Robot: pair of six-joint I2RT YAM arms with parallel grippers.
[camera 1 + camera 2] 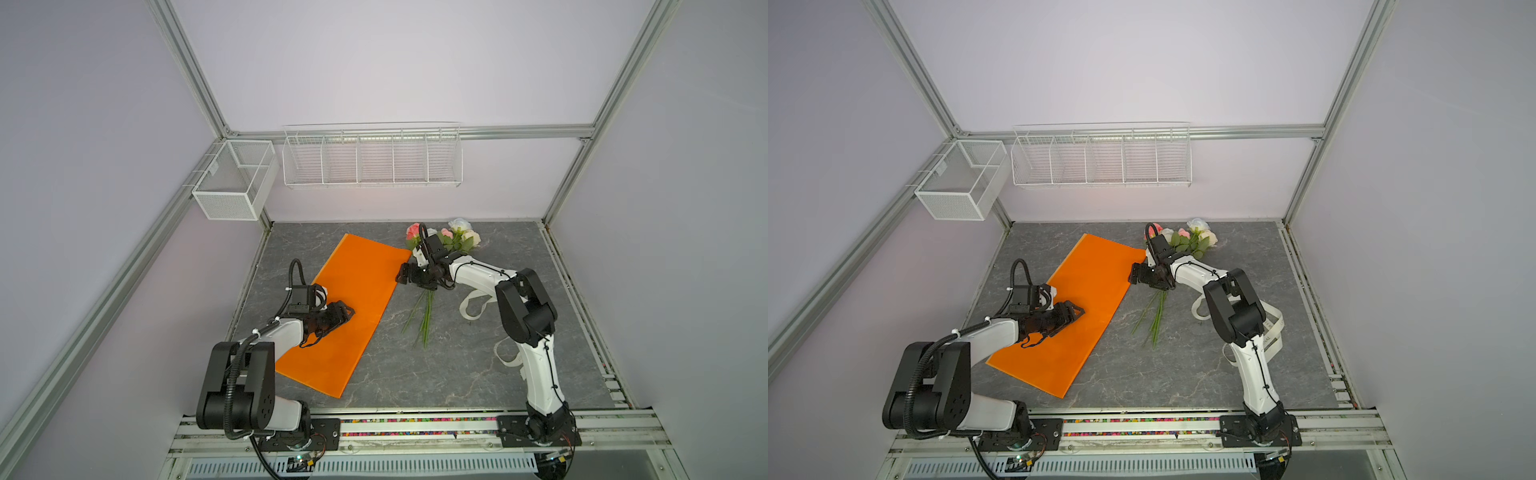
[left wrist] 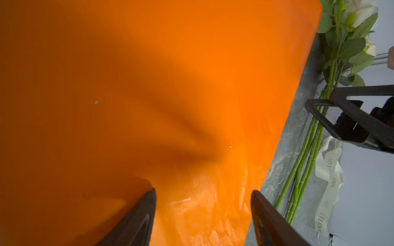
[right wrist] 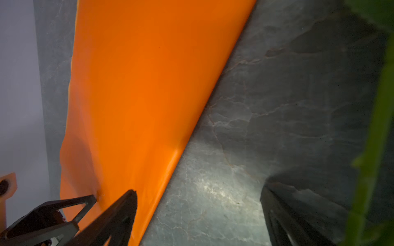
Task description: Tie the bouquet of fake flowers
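Bolted at the near edge of the grey, stone-veined bench (image 1: 457,374), the white-and-black left arm (image 1: 286,332) and right arm (image 1: 536,365) both reach toward its middle. A long rectangular orange paper sheet (image 1: 361,270), smooth and faintly glossy, lies slantwise from mid far edge toward the near left corner. The left gripper (image 1: 347,311) bears tip-down on it, jaws apart, paper crinkling between them, probably to pin or gather it. The bouquet of fake flowers (image 1: 459,239) lies untied just off the sheet's right edge, soft pink, white and cream blooms by the far edge, thin ribbed green stems fanning nearward. The right gripper (image 1: 405,276) is poised astride that sheet edge, jaws spread wide, holding nothing. The limp cream printed ribbon (image 2: 327,170) loops toward the right edge.
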